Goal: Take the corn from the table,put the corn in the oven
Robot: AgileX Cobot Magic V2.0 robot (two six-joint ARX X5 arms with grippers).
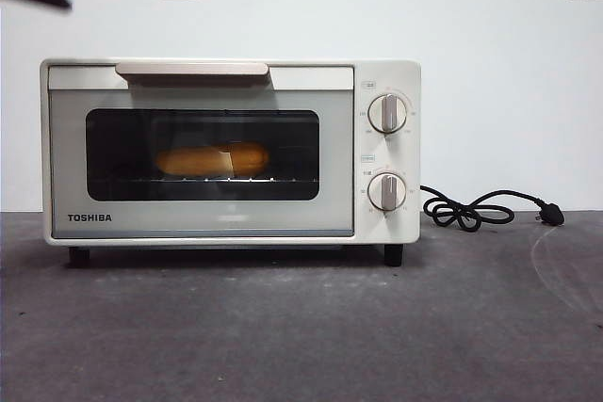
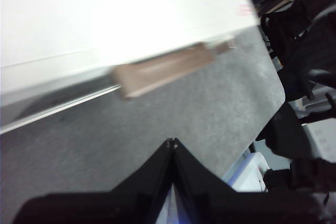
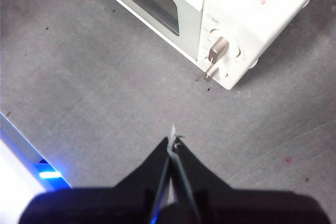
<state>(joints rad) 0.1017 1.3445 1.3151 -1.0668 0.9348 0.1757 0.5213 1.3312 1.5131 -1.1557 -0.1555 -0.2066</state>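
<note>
The table (image 1: 301,327) is filling the whole lower part of the front view, dark grey with pale scuffs at the lower right. The oven (image 1: 231,150) is sitting on it, left of the middle of the frame, standing on its little black feet. Its door is shut, and the beige handle (image 1: 192,70) is running along the top of the door. Two round knobs (image 1: 387,113) are sitting one above the other on the right side of the oven. A black cord (image 1: 471,209) is lying curled on the table just right of the oven, with its plug at the far right.

The corn (image 1: 212,159) is lying on its side on the rack inside the oven, behind the dark glass, about at the door's middle. It is looking blurry through the glass, so I think its thin end is pointing left, but I am not sure.

My left gripper (image 2: 171,142) is hanging above the table near the oven's handle, with its jaws closed tight together and nothing between them. My right gripper (image 3: 174,139) is hanging over bare table in front of the knob end of the oven, pinched closed too and holding nothing. In the front view I am seeing only two dark arm tips, one at the upper left corner and one near the upper right.
</note>
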